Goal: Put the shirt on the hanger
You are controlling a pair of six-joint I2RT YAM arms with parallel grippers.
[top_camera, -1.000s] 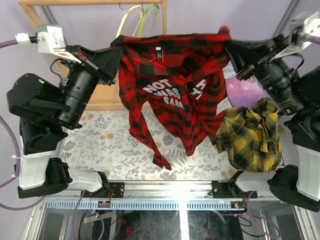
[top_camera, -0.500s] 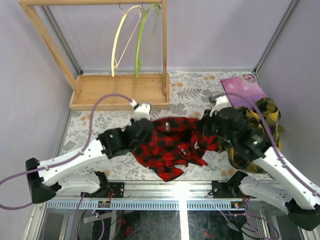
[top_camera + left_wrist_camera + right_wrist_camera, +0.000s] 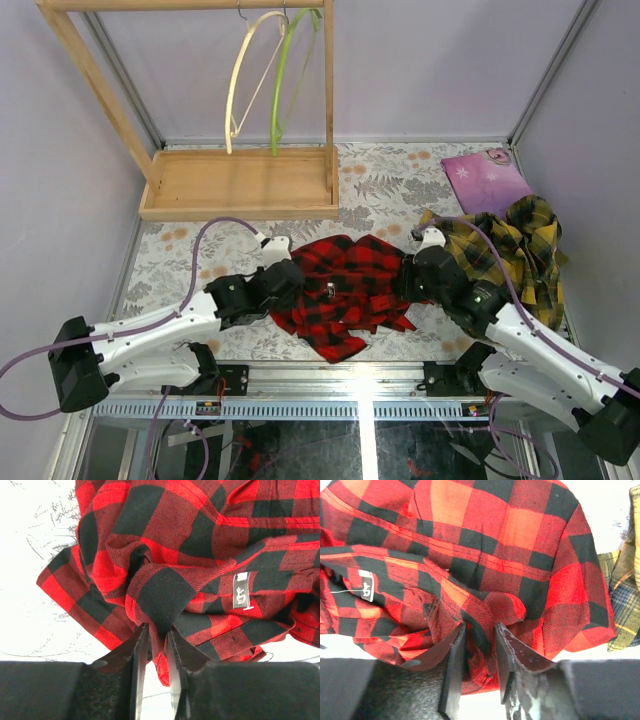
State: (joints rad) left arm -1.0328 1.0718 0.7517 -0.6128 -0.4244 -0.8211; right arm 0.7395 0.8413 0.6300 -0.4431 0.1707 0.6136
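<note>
The red-and-black plaid shirt (image 3: 345,292) lies crumpled in a heap on the patterned table, near the front. My left gripper (image 3: 293,284) is low at the heap's left edge and my right gripper (image 3: 407,276) at its right edge. In the left wrist view the left gripper (image 3: 156,631) has its jaws a little apart, with a fold of shirt (image 3: 200,555) lying loosely between them. The right gripper (image 3: 480,628) also stands slightly open around a fold of the shirt (image 3: 495,545). The cream hanger (image 3: 243,80) hangs on the wooden rack at the back left.
A lime-green hanger (image 3: 284,80) hangs beside the cream one. The wooden rack's base tray (image 3: 240,195) stands behind the shirt. A yellow-and-dark plaid shirt (image 3: 515,250) lies at the right, partly over a purple cloth (image 3: 485,175).
A second ago both grippers held the shirt spread high between them. They have come down to the table, the shirt now lies bunched, and both pairs of jaws have parted slightly.
</note>
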